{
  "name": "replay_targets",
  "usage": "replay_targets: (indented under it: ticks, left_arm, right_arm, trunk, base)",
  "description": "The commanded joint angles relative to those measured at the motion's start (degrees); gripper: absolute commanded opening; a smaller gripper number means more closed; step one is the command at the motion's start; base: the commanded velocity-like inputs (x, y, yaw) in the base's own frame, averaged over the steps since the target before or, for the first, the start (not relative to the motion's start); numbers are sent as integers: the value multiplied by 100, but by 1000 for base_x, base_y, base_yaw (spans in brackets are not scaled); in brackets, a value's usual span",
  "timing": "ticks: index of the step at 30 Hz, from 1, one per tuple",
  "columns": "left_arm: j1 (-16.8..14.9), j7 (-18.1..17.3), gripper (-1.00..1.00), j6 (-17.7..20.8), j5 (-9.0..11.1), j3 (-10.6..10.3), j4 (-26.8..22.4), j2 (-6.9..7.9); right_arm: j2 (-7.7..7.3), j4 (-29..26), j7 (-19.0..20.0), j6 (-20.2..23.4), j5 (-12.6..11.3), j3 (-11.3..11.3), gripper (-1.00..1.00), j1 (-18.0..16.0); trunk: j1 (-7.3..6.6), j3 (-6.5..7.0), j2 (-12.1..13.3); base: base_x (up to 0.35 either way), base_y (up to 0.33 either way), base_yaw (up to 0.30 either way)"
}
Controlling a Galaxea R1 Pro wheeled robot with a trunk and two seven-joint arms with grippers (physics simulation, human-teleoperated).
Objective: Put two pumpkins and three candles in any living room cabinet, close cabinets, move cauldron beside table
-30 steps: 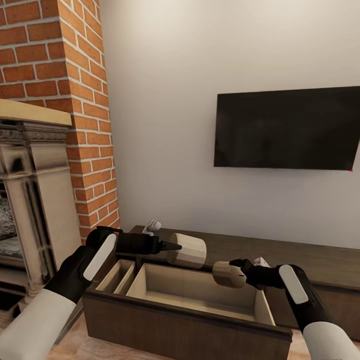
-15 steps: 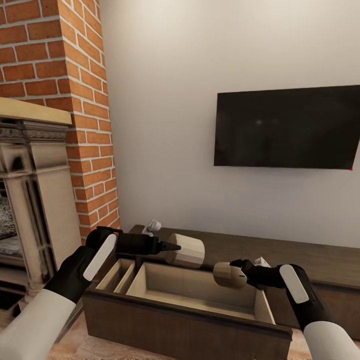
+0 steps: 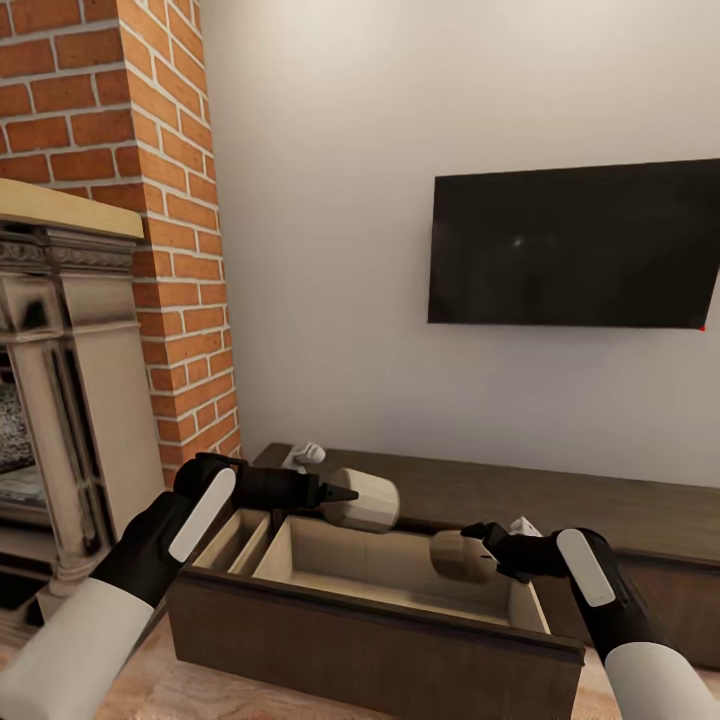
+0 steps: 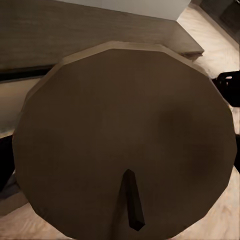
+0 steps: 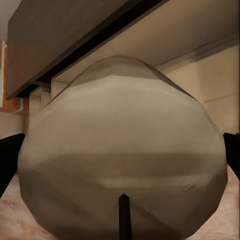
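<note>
Candles in both grippers, over the pulled-out drawer (image 3: 380,640) of the dark-brown cabinet (image 3: 600,510). Left gripper (image 3: 335,494) clamped on the bigger candle (image 3: 362,500), held sideways above the drawer's far left part, near the cabinet top edge; in the left wrist view its flat round end (image 4: 125,140) faces the camera with a dark wick poking out. Right gripper (image 3: 482,545) clamped on the smaller candle (image 3: 458,555), also sideways, low inside the drawer's right part, partly below the rim; in the right wrist view the candle (image 5: 122,160) sits between two dark fingertips (image 5: 10,155) at either side, drawer interior behind it. Drawer has a narrow divided section at left and one wide pale compartment. Small white part of the left gripper's wrist in front of the bare cabinet top, another white bit just behind the right gripper. Black TV (image 3: 575,245) on the wall above, brick column (image 3: 170,230) and stone fireplace (image 3: 60,340) at left
</note>
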Motion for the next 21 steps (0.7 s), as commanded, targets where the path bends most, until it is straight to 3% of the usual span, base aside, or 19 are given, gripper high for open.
replay_targets:
  ticks: [1,6,13,17,21]
  left_arm:
    - [-6,33,-100,10,-18,-5,-3,-1]
    - [-8,435,-100,10,-17,-6,-3,-14]
    - [-6,1256,-100,10,-17,2,-3,-18]
    - [-6,1822,-100,10,-5,12,-10,-18]
    - [-6,2039,-100,10,5,23,-17,-18]
  right_arm:
    - [3,-7,-62,17,-74,-5,-100,-4]
    - [20,-19,-73,10,-72,26,-100,-4]
    - [29,-68,-73,-2,-69,127,-100,-4]
    - [29,-89,-73,-9,-64,242,-100,-4]
    - [29,-94,-73,-11,-62,268,-100,-4]
  trunk:
    - [21,-25,-45]
    - [131,-115,-245]
    - [285,-241,-526]
    - [285,-241,-526]
    - [285,-241,-526]
  base:
    - [0,0,0]
    - [0,0,0]
    - [0,0,0]
    - [0,0,0]
    - [0,0,0]
